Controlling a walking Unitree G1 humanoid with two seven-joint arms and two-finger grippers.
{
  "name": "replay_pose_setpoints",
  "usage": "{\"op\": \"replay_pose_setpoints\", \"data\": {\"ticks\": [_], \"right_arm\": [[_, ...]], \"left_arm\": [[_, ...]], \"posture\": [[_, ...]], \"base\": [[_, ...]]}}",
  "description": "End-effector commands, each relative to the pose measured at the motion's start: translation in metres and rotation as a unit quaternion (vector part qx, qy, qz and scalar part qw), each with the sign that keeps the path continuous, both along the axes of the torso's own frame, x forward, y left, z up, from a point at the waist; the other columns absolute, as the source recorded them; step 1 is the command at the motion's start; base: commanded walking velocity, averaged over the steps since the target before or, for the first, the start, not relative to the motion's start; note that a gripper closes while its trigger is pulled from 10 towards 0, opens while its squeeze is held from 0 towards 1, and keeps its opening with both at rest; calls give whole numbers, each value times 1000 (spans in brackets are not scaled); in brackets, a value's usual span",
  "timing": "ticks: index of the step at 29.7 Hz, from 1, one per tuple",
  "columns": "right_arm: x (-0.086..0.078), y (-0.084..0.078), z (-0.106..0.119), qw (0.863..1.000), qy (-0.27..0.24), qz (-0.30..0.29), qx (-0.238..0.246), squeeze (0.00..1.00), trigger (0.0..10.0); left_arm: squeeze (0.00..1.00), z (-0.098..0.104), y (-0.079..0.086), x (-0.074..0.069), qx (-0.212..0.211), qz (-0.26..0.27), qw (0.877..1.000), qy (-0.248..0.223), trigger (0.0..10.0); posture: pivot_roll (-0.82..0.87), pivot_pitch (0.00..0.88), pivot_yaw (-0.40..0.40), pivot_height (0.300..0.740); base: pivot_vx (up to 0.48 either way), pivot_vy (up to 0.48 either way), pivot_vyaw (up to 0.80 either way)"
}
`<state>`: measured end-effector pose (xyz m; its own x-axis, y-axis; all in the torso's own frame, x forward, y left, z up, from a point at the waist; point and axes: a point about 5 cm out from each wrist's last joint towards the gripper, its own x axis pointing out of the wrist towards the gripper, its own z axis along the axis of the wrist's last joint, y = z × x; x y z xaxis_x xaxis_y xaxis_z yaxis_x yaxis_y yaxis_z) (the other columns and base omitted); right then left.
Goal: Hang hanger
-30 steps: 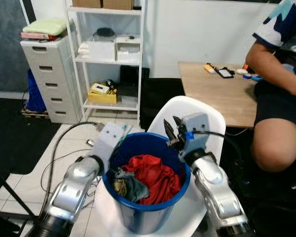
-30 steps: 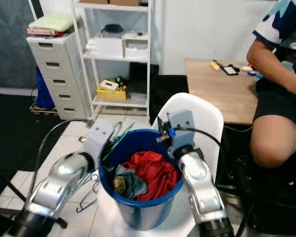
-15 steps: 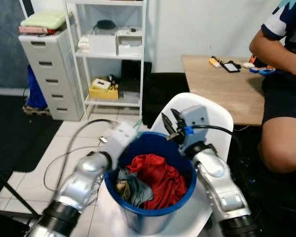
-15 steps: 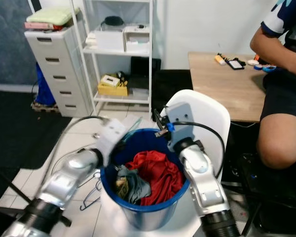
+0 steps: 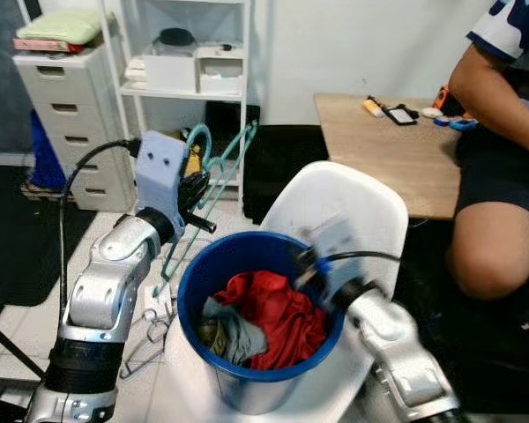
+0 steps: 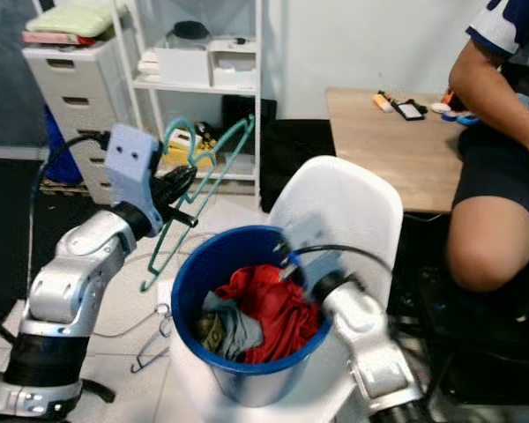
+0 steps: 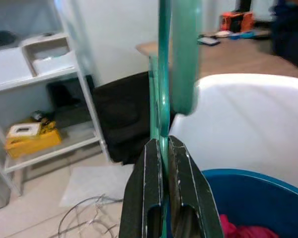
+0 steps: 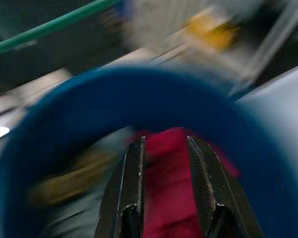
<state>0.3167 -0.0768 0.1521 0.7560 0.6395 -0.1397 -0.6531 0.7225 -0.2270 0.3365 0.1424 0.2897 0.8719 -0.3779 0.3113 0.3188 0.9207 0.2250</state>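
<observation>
The room has a white wall at 12 o'clock, with a grey drawer cabinet [image 5: 60, 88] at 10 o'clock and a white shelf rack [image 5: 181, 84] just beside it. On the tiled floor [image 6: 123, 308] at 8 o'clock lie some wire hangers [image 6: 150, 348].

The left gripper [image 5: 194, 189] is raised at about 10 o'clock from the bucket, in front of the shelf rack. Its fingers are pressed together on the green hanger [image 5: 213, 172], which it holds in the air; the hook is at the top, and the long bar slopes down to the floor side of the bucket. In the left wrist view the two black fingers [image 7: 181, 183] clamp the green bar between them.

In the centre a blue bucket [image 5: 194, 282] stands on a white chair [image 5: 361, 207] and holds red cloth [image 5: 278, 313] and grey cloth [image 5: 225, 326].

The right gripper [image 8: 161, 183] is at the bucket's rim at 3 o'clock, blurred; its fingers are apart and hold nothing.

At 2 o'clock is a wooden worktop [image 5: 388, 145], and a seated person [image 5: 502, 176] is at 3 o'clock.
</observation>
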Motion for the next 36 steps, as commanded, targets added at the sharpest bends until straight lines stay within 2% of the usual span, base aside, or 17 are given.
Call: {"op": "replay_pose_setpoints", "data": {"ticks": [1, 4, 5, 7, 8, 12, 13, 14, 16, 18, 20, 22, 25, 30, 32, 34, 36], "right_arm": [[-2, 21, -14, 996, 75, 45, 9, 0, 10000], [-2, 21, -14, 996, 75, 45, 9, 0, 10000], [-1, 32, -20, 992, 112, 61, 21, 0, 10000], [-1, 32, -20, 992, 112, 61, 21, 0, 10000], [6, 39, -34, 987, 157, 37, 18, 0, 10000], [6, 39, -34, 987, 157, 37, 18, 0, 10000], [16, 38, -48, 981, 194, -17, 10, 0, 10000], [16, 38, -48, 981, 194, -17, 10, 0, 10000], [31, 14, -65, 969, 194, -146, -43, 0, 10000], [31, 14, -65, 969, 194, -146, -43, 0, 10000], [39, -4, -65, 961, 184, -200, -55, 0, 10000], [39, -4, -65, 961, 184, -200, -55, 0, 10000], [46, -19, -60, 957, 187, -215, -48, 0, 10000], [53, -22, -52, 962, 185, -202, -28, 0, 10000], [56, -10, -41, 973, 176, -150, -8, 0, 10000], [56, -10, -41, 973, 176, -150, -8, 0, 10000], [57, 5, -32, 980, 169, -103, 8, 0, 10000]], "left_arm": [[0, 0, -5, -4, -4, -2, 1000, -11, 10000], [0, 0, -5, -4, -4, -2, 1000, -11, 10000], [0, 1, -6, -4, -6, 1, 1000, -11, 10000], [0, 1, -6, -4, -6, 1, 1000, -11, 10000], [0, 1, -3, -4, -6, 12, 1000, -9, 10000], [0, 1, -3, -4, -6, 12, 1000, -9, 10000], [0, 2, 1, -4, -6, 24, 1000, -8, 10000], [0, 2, 1, -4, -6, 24, 1000, -8, 10000], [0, 2, 8, -3, -1, 42, 999, -4, 10000], [0, 2, 8, -3, -1, 42, 999, -4, 10000], [0, 2, 10, -3, 4, 45, 999, -3, 10000], [0, 2, 10, -3, 4, 45, 999, -3, 10000], [0, 3, 12, -2, 10, 47, 999, -1, 10000], [0, 5, 14, -2, 18, 50, 999, 1, 10000], [0, 7, 18, -4, 28, 52, 998, 2, 10000], [0, 7, 18, -4, 28, 52, 998, 2, 10000], [0, 8, 23, -6, 39, 57, 998, 5, 10000]], "posture": [[-57, 209, -58, 740], [-57, 209, -58, 740], [-46, 205, -76, 740], [-46, 205, -76, 740], [-36, 203, -93, 740], [-36, 203, -93, 740], [-30, 203, -98, 740], [-30, 203, -98, 740], [-21, 212, -84, 740], [-21, 212, -84, 740], [-15, 213, -75, 740], [-15, 213, -75, 740], [5, 217, -51, 740], [31, 222, -33, 740], [64, 230, -16, 740], [64, 230, -16, 740], [90, 241, 0, 740]], "base": [[0, 0, 0], [0, 0, 0], [0, 0, 0], [0, 0, 0], [0, 0, 0], [0, 0, 0], [0, 0, 0], [0, 0, 0], [0, 0, 0], [0, 0, 0], [0, 0, 0], [0, 0, 0], [0, 0, 0], [0, 0, 0], [0, 0, 0], [0, 0, 0], [0, 0, 0]]}}
